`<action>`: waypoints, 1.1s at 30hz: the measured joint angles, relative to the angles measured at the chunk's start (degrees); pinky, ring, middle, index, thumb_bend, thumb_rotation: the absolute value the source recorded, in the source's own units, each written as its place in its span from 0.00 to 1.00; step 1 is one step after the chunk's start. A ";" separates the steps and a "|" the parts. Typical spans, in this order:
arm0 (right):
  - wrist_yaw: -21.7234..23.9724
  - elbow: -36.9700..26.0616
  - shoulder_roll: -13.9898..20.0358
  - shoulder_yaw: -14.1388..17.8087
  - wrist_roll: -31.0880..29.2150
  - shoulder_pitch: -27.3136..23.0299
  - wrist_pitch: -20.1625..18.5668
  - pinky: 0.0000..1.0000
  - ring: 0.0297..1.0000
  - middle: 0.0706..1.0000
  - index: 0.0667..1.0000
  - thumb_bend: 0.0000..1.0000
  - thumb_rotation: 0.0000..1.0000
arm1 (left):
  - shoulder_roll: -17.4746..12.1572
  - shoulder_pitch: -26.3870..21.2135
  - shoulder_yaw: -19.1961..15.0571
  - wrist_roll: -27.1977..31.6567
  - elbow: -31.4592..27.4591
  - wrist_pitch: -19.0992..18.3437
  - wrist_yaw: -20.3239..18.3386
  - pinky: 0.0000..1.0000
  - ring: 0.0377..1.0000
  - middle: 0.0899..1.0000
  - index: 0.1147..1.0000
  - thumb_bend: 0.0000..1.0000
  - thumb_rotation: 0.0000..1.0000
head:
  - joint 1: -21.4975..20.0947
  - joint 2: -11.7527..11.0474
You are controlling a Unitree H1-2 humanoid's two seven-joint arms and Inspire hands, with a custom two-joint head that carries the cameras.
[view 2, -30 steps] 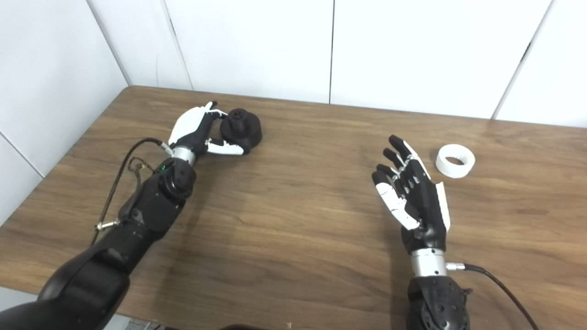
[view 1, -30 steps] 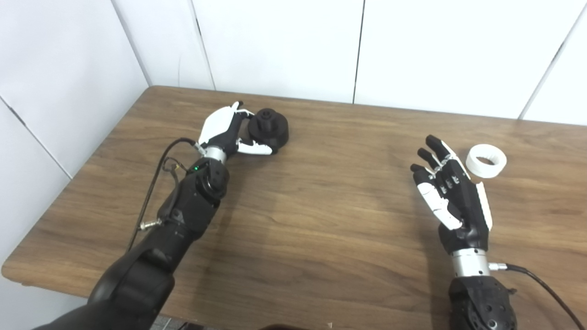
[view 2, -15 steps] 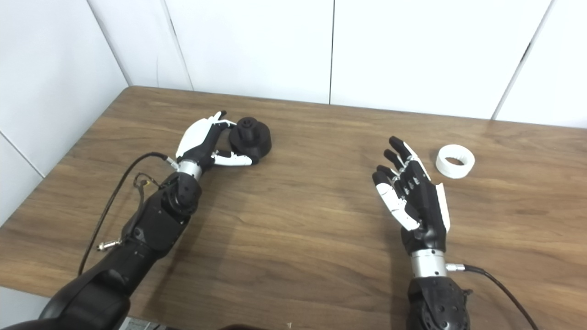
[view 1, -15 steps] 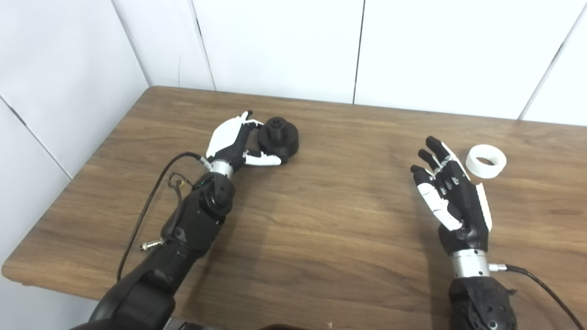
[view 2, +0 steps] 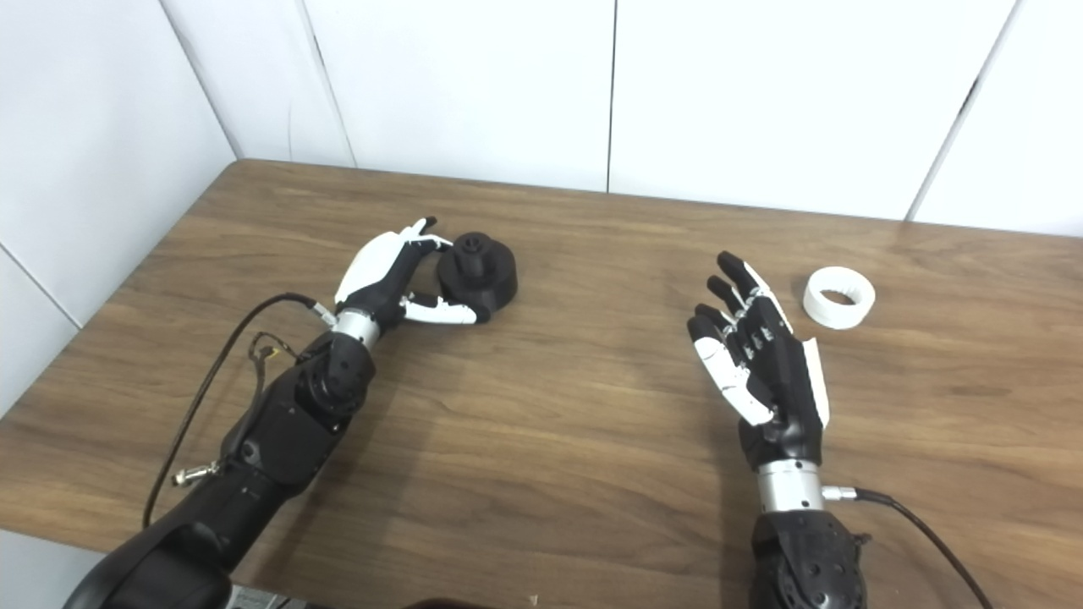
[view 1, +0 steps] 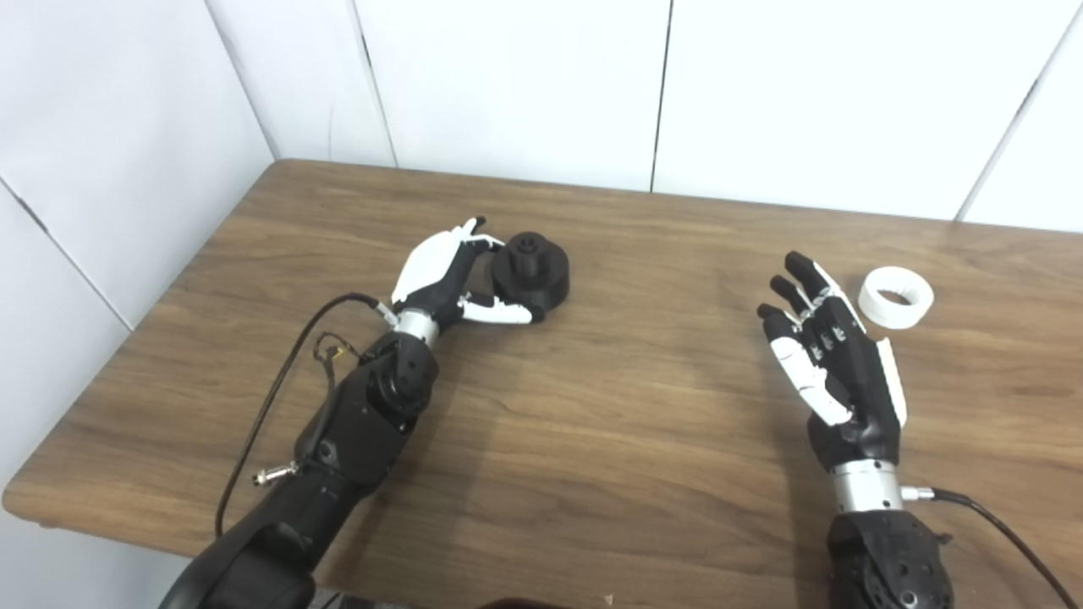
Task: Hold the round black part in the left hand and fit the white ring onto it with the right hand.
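Note:
The round black part, a low disc with a raised hub on top, sits in the left half of the wooden table. My left hand is shut on it, fingers curled over its far left rim and the thumb against its near side. Whether the part rests on the table or is just lifted off it is not clear. The white ring lies flat at the right of the table. My right hand is open with fingers spread, holding nothing, a short way left of and nearer than the ring.
White wall panels rise right behind the table's far edge and along its left side. A black cable loops off the left forearm, and another runs from the right wrist.
My left hand has moved right and toward me, and the black part has come along in its grasp. The right hand and the white ring have stayed where they were.

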State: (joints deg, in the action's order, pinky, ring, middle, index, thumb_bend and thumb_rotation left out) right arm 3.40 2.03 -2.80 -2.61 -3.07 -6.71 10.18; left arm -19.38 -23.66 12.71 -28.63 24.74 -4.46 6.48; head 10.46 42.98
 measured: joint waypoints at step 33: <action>0.85 -0.36 0.24 -0.01 -0.25 0.09 -0.55 0.80 0.89 0.91 0.85 0.53 0.41 | 1.98 8.70 -0.28 6.13 -11.05 6.99 -5.53 1.00 1.00 1.00 0.58 0.88 0.29 | -2.02 0.53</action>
State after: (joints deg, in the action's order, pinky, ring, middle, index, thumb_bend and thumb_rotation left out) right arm 4.25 1.67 -2.56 -2.62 -3.31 -6.62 9.63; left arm -17.40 -14.97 12.43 -22.50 13.69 2.53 0.95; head 8.44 43.50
